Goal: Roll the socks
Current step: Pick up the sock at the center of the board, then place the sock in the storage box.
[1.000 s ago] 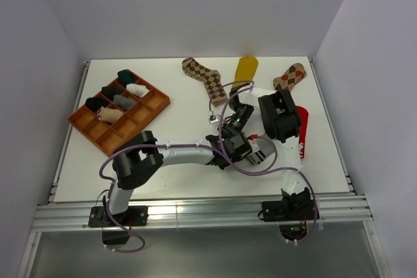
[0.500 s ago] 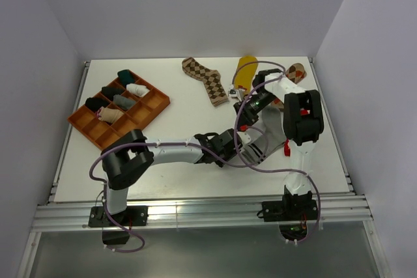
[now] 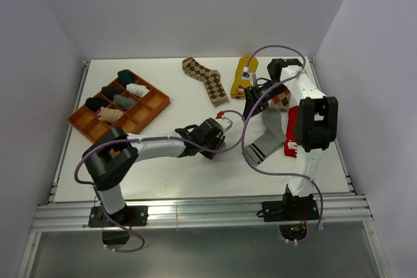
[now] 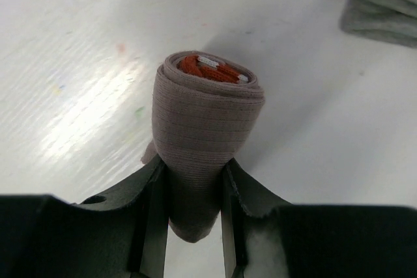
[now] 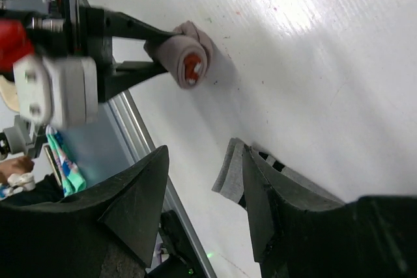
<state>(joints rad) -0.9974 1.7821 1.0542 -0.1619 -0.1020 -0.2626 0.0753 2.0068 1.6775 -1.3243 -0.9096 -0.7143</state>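
White tabletop (image 3: pixel 163 174), pale walls on three sides. We note the left claw (image 4: pixel 194 183) clamped on a rolled taupe sock (image 4: pixel 205 118), red at its core, mid-table. Right claw (image 5: pixel 199 187) spread, holding nothing, beside the grey black-striped sock (image 3: pixel 267 136). Orange compartment tray (image 3: pixel 164 101) far left holds several rolled socks (image 3: pixel 122 100).

- Left arm: elbow bent near its base, forearm stretched low toward the right; left gripper (image 3: pixel 218 125) clamped on a rolled sock (image 4: pixel 205 122).
- Right arm: reared up, reaching far; right gripper (image 3: pixel 252 96) raised, jaws apart.
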